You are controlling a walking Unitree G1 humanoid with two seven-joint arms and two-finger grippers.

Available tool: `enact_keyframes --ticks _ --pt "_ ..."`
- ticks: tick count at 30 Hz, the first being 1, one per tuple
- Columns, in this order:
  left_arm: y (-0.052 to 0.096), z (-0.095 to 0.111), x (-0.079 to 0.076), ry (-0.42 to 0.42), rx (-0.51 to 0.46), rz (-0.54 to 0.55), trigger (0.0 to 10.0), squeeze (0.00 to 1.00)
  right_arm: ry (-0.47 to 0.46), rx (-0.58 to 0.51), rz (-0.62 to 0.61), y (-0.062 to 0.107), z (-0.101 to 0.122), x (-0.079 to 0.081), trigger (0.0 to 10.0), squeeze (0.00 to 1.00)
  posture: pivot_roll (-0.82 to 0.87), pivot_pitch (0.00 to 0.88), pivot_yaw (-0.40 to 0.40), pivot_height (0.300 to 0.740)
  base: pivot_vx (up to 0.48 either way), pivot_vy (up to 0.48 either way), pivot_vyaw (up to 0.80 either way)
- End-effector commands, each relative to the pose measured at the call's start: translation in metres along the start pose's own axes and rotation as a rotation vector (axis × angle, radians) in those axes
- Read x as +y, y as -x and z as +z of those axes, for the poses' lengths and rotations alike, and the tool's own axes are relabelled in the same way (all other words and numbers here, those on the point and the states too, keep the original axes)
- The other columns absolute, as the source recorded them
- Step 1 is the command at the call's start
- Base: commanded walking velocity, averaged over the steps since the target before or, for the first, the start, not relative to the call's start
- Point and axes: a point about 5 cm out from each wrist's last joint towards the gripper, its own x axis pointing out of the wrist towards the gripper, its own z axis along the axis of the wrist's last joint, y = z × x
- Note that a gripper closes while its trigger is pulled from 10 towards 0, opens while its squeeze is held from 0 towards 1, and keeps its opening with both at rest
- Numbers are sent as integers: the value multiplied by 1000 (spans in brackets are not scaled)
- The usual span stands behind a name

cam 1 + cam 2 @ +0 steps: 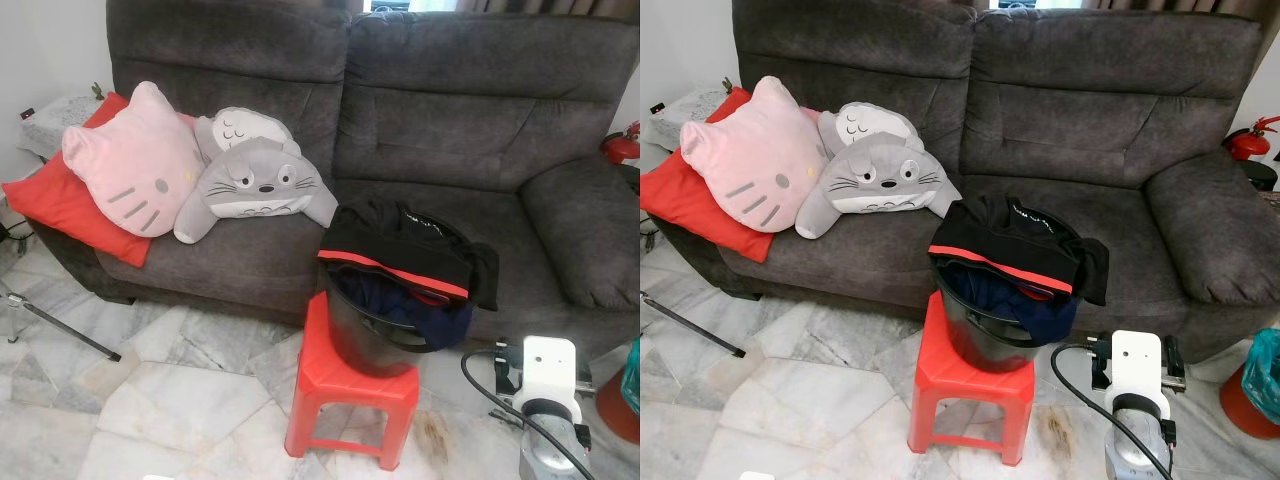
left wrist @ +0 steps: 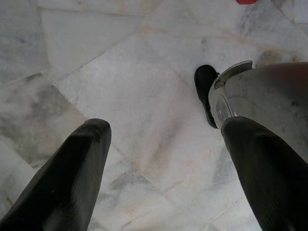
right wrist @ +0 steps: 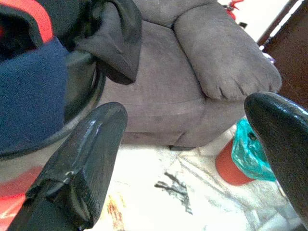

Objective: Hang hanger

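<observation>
Both grippers open and empty, right gripper (image 3: 183, 159) beside laundry bucket (image 1: 385, 340); no hanger visible, likely light and rigid, graspable at neck.

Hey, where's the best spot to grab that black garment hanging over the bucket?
Probably the bunched top fold of the black garment, coming from above. It drapes loosely over the bucket rim with a red stripe along its lower edge, so the raised fold offers loose cloth to pinch.
</observation>
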Motion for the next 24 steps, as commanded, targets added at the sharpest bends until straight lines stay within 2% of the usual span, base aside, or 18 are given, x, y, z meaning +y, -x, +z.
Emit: enact_keyframes --ticks 1,2,3,4,5,6,7,8,24 --pt "0 0 0 -10 7 -5 10000 0 19 -46 30 -4 12 1 10000 1000 -146 22 -21 740 0 0 0" --pt "0 0 0 -11 7 -5 10000 0 37 -65 46 -4 16 3 10000 1000 -146 21 -21 740 0 0 0" --pt "0 0 0 -11 8 -6 10000 0 101 -99 93 -4 22 6 10000 1000 -146 21 -21 740 0 0 0" --pt "0 0 0 -11 8 -6 10000 0 101 -99 93 -4 22 6 10000 1000 -146 21 -21 740 0 0 0" --pt "0 0 0 -9 8 -6 10000 0 162 -127 130 -5 26 8 10000 678 -146 21 -21 740 0 0 0" --pt "0 0 0 -9 8 -6 10000 0 162 -127 130 -5 26 8 10000 678 -146 21 -21 740 0 0 0" --pt "0 0 0 -9 8 -6 10000 0 178 -134 139 -5 27 8 10000 145 -146 21 -21 740 0 0 0" --pt "0 1 0 -7 8 -7 10000 0 213 -144 147 -6 29 8 10000 0 -145 21 -22 740 0 0 0" --pt "0 0 0 -6 9 -6 10000 0 226 -154 234 -17 41 9 10000 0 -138 10 -25 740 0 0 0"
